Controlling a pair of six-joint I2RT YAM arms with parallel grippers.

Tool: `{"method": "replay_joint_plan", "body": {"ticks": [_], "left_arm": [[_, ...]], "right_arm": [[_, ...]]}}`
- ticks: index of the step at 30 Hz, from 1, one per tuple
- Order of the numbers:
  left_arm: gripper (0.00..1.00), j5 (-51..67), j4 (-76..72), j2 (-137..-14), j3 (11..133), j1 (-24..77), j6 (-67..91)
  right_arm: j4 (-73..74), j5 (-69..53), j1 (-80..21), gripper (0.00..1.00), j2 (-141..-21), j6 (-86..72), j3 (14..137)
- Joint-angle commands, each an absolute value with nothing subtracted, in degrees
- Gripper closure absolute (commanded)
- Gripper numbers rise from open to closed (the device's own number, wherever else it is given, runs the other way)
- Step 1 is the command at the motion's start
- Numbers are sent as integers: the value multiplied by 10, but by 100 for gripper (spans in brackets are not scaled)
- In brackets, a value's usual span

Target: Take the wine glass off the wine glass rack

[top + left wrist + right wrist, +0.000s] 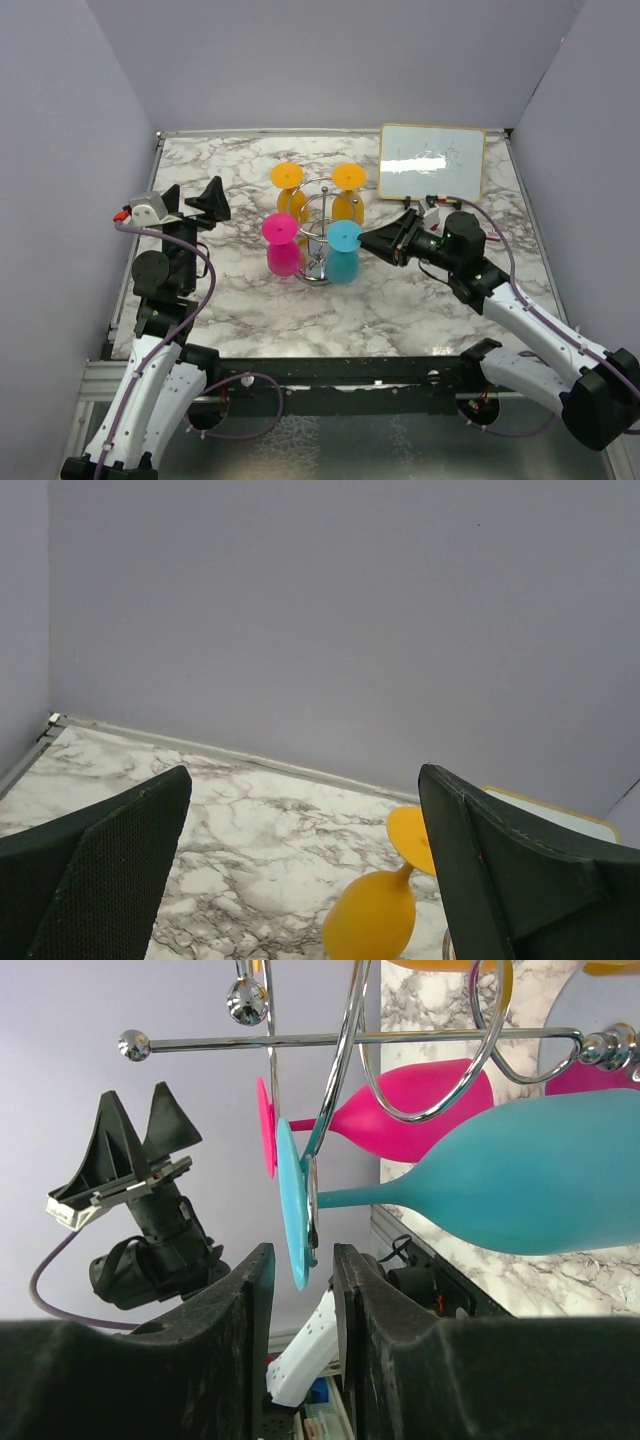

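Teal glass foot (289, 1192) in right claw (303, 1252)

Arms (150, 390) are white with black joints and hands (195, 200) — purple cables (207, 268).

Item one, my left arm (160, 320): it rises from its base at the near left, and my left gripper (305, 775) is lifted toward the far wall with its fingers (100, 880) spread wide. Item two, my right arm (530, 325): it reaches forward and inward from the near right, and my right gripper (298, 1260) points leftward, its fingertips (255, 1270) level and a narrow gap apart.
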State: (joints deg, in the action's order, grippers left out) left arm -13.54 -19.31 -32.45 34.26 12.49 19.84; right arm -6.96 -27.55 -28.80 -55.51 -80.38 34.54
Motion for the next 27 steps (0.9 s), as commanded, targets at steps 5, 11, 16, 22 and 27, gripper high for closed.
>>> {"method": "replay_joint_plan", "body": {"ticks": [5, 11, 16, 22, 27], "left_arm": [[1, -147, -212, -317, 337, 127, 196], [1, -147, -212, -318, 338, 127, 196], [1, -147, -212, -317, 337, 128, 196], [1, -148, -212, -316, 337, 130, 195], [1, -149, -212, -316, 337, 129, 195]], "right_arm": [[-101, -252, -305, 71, -567, -816, 368], [-99, -238, -313, 77, -567, -816, 370], [-79, -222, -317, 80, -561, -816, 371], [-75, -214, -318, 82, -559, -817, 371], [-68, -215, -319, 88, -558, -820, 373]]}}
